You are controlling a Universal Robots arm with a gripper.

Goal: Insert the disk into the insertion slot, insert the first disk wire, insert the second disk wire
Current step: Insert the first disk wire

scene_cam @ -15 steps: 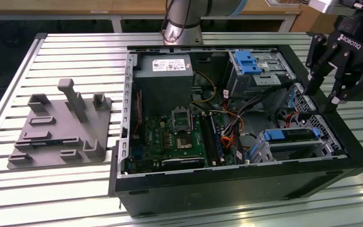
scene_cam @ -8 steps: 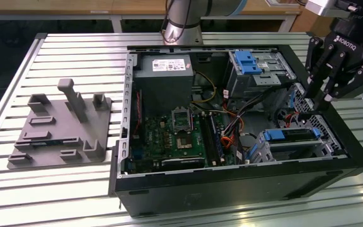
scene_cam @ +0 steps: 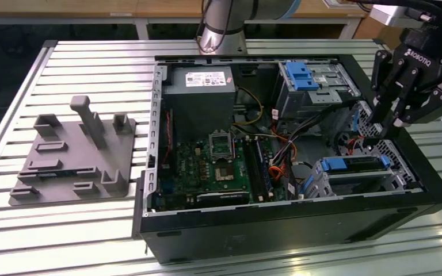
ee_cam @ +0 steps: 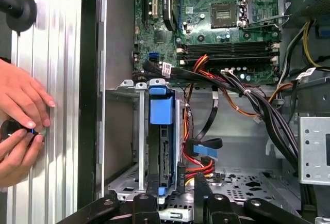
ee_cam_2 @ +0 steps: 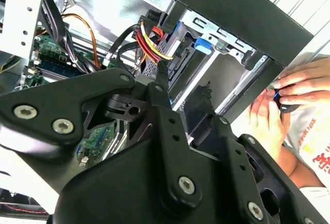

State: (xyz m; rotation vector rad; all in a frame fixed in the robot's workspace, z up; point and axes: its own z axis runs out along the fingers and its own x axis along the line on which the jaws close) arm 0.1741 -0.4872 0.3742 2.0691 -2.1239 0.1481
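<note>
1. A computer case (scene_cam: pixel 282 230) lies open on a slatted metal table (scene_cam: pixel 67 230). A grey holder block (scene_cam: pixel 75 167) sits on the table, well apart from the case on the exterior view's left.
2. The disk (scene_cam: pixel 355 164) is seated in the insertion slot (scene_cam: pixel 397 175), a bare metal cage in the case corner on the exterior view's right. The blue handle end of its carrier faces the circuit board (scene_cam: pixel 213 167).
3. In the first wrist view the disk (ee_cam: pixel 160 131) stands between the cage's thin metal walls (ee_cam: pixel 126 180), its blue frame running the length of the cage.
4. The gripper (scene_cam: pixel 382 129) hangs inside the case just above the cage, near the case wall. It is close to the disk but not visibly touching it.
5. Its jaws are partly open, and nothing can be seen pinched in them.
6. A wire bundle (ee_cam: pixel 198 170) of red, yellow and black strands lies just beside the disk, and a blue plug (ee_cam: pixel 203 149) on a flat black lead lies loose next to it. Whether any wire is plugged into the disk cannot be told.
7. A larger drive bay (scene_cam: pixel 324 86) with a blue latch (scene_cam: pixel 299 75) sits at the far side of the case.
8. A person's hands (ee_cam: pixel 20 126) rest on the table outside the case wall, holding a small dark object.
</note>
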